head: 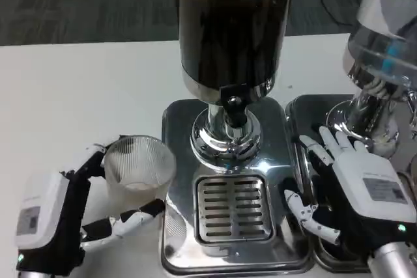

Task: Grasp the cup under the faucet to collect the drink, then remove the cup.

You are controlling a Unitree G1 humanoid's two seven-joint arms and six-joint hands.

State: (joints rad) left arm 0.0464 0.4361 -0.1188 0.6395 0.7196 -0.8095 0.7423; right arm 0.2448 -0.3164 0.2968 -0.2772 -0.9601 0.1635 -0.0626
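Cup in left hand beside faucet

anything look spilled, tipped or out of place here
Nothing spilled or tipped. The clear cup is held upright in the left robot hand, left of the drip grate, not under the faucet. The right robot hand rests open.

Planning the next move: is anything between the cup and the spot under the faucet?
Nothing visible. The cup, in the left hand, is left of the dispenser base; the drip grate under the faucet is bare. Only the base's raised edge lies between.
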